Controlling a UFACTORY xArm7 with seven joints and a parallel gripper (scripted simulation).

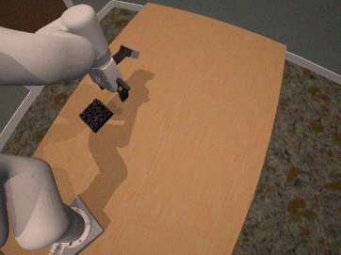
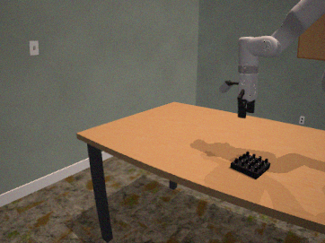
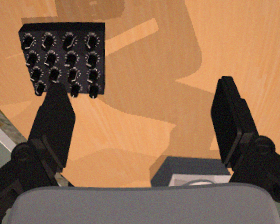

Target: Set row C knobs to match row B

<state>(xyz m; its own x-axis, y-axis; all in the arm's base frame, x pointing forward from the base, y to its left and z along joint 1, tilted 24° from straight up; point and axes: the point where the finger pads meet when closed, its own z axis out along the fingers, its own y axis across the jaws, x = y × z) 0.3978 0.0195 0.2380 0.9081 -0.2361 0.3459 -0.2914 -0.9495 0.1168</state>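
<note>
The end effector (image 1: 113, 90) (image 2: 246, 110) (image 3: 141, 96) stands wide and holds nothing, high above the tabletop (image 1: 202, 123) (image 2: 148, 131) (image 3: 100, 135). The knob box (image 1: 96, 116) (image 2: 250, 165) (image 3: 62, 50) sits lower, near the tabletop's left edge in the top view. In the wrist view it lies up and left, off the midline between the fingers, so the next move probably calls for a sideways shift that way before descending to row C.

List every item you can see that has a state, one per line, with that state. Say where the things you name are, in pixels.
Gripper (image 1: 121, 90) (image 2: 246, 109) (image 3: 141, 96): open, nothing between the fingers, raised above the table.
Knob box (image 1: 96, 116) (image 2: 250, 165) (image 3: 64, 65): upright on the table, knobs up, not gripped.
Knob settings: too small to read reliably.
</note>
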